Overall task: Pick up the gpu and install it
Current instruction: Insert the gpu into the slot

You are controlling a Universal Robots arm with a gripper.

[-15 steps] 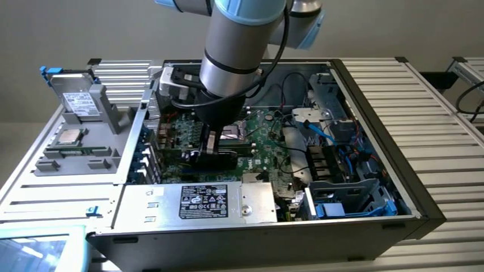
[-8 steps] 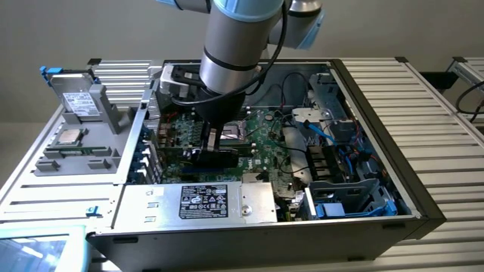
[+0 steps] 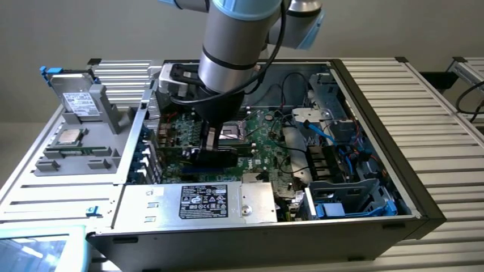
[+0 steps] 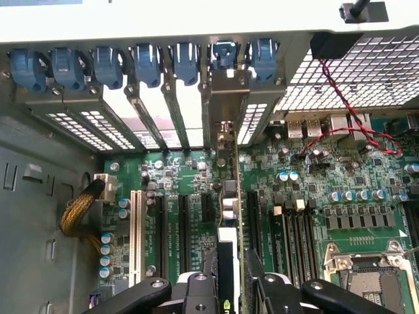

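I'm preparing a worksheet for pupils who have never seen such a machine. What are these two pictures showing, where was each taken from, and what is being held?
The grey and blue jointed tube is a robot arm that reaches into an open computer case on a slatted metal table. One picture comes from a camera standing off the arm; the other from a camera on its wrist, looking past the end effector. The end effector grips a graphics card, seen edge-on, standing upright over the green main board, in line with one slot. On the exterior view's left stands a grey holder with loose parts.
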